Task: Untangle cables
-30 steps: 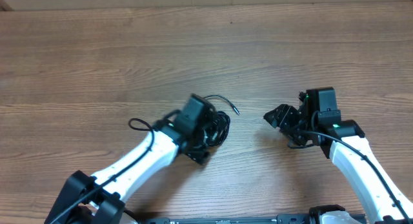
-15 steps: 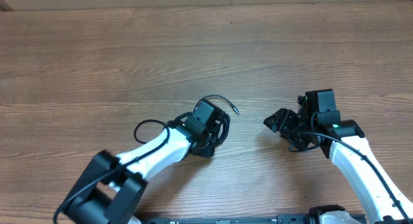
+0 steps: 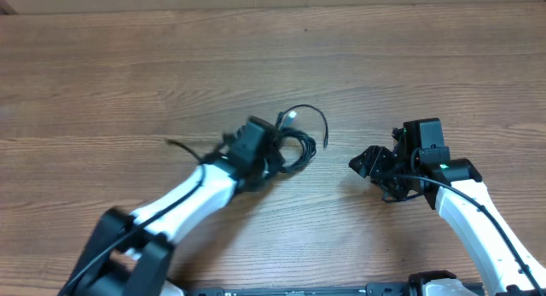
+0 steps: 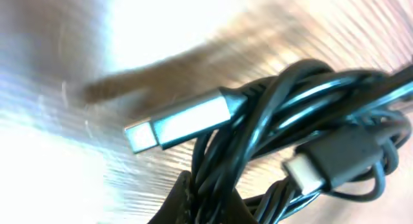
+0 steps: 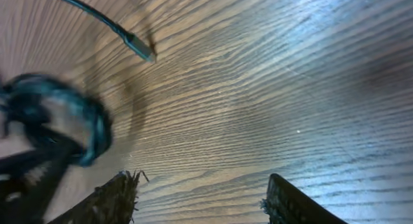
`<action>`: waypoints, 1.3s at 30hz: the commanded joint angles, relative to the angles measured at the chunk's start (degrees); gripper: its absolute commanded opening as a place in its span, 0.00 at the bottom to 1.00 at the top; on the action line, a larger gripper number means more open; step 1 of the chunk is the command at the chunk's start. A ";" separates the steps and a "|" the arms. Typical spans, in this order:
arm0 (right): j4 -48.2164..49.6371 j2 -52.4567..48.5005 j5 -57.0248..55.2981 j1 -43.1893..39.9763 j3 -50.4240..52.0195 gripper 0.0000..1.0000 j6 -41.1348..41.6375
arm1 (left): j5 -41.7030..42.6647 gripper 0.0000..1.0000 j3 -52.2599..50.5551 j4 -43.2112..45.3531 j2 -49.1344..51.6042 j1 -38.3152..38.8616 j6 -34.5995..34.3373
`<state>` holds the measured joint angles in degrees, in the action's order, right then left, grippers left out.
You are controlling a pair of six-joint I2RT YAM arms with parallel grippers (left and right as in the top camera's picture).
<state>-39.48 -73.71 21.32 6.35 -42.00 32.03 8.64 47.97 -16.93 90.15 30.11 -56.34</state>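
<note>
The cables (image 3: 297, 148) are being gripped as a tangled bundle at the centre of the overhead frame by the left gripper (image 3: 273, 155), its jaws pressed shut on them. The right gripper (image 3: 367, 161) is being held open at centre right, with nothing in it.

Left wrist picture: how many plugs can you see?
2. A silver plug sticks out left of the cables; a black-cased plug sits lower right among them. More may hide in the tangle.
</note>
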 commanded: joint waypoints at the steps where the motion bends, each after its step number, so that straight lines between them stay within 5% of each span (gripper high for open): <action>1: 0.72 0.96 1.44 -0.26 -1.11 0.62 -2.58 | 9.51 0.16 0.20 -4.44 -5.03 -2.05 42.23; 5: 1.01 0.96 1.49 -0.26 -1.11 0.61 -2.54 | 7.10 0.23 0.20 -12.35 -6.05 -3.28 48.65; 7: 0.96 0.96 1.46 -0.26 -1.11 0.60 -2.54 | 4.52 0.54 0.20 -14.47 -6.03 -3.48 48.46; 8: 0.96 0.96 1.49 -0.26 -1.11 0.60 -2.54 | 3.08 0.84 0.20 -14.86 -6.03 -3.48 47.76; 9: 0.96 0.96 1.46 -0.26 -1.11 0.60 -2.54 | 1.66 1.00 0.20 -14.86 -6.03 -3.48 46.23; 15: 1.01 0.96 1.44 -0.26 -1.11 0.61 -2.54 | -1.09 1.00 0.20 -14.71 -6.03 -3.48 27.50; 20: 1.05 0.96 1.40 -0.26 -1.11 0.61 -2.54 | 6.45 1.00 0.20 -21.20 -6.01 -3.37 -5.35; 27: 1.03 0.96 1.40 -0.26 -1.11 0.61 -2.56 | 10.36 1.00 0.13 -25.22 -5.88 -1.38 -34.91; 34: 1.01 0.96 1.42 -0.26 -1.11 0.61 -2.54 | 0.96 0.83 0.13 -24.63 -4.70 2.64 -51.36; 39: 0.98 0.96 1.42 -0.26 -1.11 0.61 -2.54 | -2.45 0.72 0.13 -24.55 -1.46 6.23 -53.88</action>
<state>-38.65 -73.71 22.46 6.35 -42.00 29.95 10.44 47.99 -41.54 86.54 34.83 -104.18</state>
